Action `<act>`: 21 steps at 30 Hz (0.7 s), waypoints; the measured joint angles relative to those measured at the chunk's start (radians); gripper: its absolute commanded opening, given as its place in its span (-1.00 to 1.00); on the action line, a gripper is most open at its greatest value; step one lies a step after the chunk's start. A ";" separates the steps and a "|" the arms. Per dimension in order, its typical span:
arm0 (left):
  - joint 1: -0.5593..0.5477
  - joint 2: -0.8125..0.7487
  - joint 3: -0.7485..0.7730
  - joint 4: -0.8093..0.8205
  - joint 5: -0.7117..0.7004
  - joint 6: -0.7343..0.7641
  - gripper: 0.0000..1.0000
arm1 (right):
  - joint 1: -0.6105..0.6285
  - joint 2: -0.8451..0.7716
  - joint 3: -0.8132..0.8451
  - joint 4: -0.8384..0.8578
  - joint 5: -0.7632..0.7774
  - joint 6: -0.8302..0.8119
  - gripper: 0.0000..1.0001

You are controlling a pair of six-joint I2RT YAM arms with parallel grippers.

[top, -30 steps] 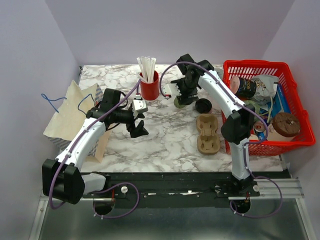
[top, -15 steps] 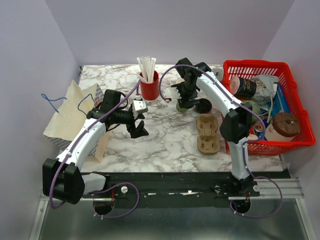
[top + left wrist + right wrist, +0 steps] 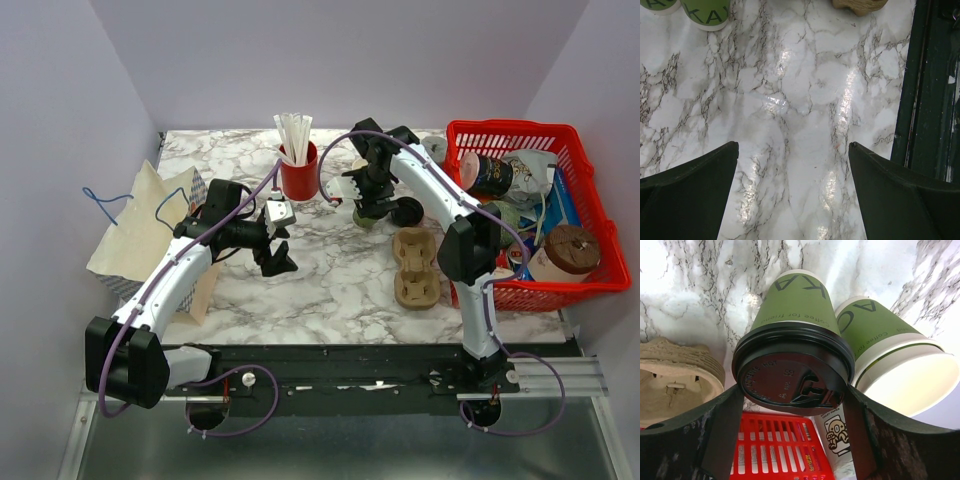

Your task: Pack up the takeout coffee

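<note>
The right jaws are clenched on the lid (image 3: 790, 372), one finger (image 3: 695, 440) against each side of its rim. The black lid sits on the cup (image 3: 795, 302), which has a green band and stands upright near the middle of the tabletop (image 3: 330, 285). A second cup (image 3: 885, 335) of the same kind, open at the top, stands right against it or just beside it. In the right wrist view it is at 2 o'clock of the lidded one.

In the top view the right arm covers most of the cup. A black disc (image 3: 407, 211), seemingly another lid, lies flat at 3 o'clock of the right jaws, just beside them. The tray (image 3: 415, 267) lies at 5 o'clock of the cup, near it but apart. The straw cup (image 3: 298, 180), red with white straws, stands at 10 o'clock of the cup. The basket (image 3: 510, 127), red and holding mixed goods, fills the tabletop's 3 o'clock edge. A bag (image 3: 135, 225) stands open at the 9 o'clock edge, partly under the left arm.

The left jaws are released, with the fingers (image 3: 685, 195) spread wide and nothing between them. They hang over bare marble at 8 o'clock of the cup. The left wrist view shows two green cup bottoms at 11 o'clock on its top edge and the tray's edge at 1 o'clock. From there I cannot tell which cup is the lidded one.
</note>
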 measured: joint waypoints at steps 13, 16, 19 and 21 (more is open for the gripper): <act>0.000 0.000 0.000 0.000 0.000 -0.005 0.97 | 0.000 0.001 0.000 0.000 0.000 0.003 1.00; 0.000 0.001 0.000 0.000 0.000 -0.007 0.97 | 0.000 0.001 0.000 0.000 -0.001 0.004 1.00; 0.000 0.003 0.000 0.000 0.001 -0.008 0.97 | 0.000 0.001 0.002 0.000 -0.001 0.005 1.00; 0.000 0.006 0.000 0.000 0.001 -0.008 0.97 | 0.000 -0.001 0.002 0.000 -0.002 0.010 1.00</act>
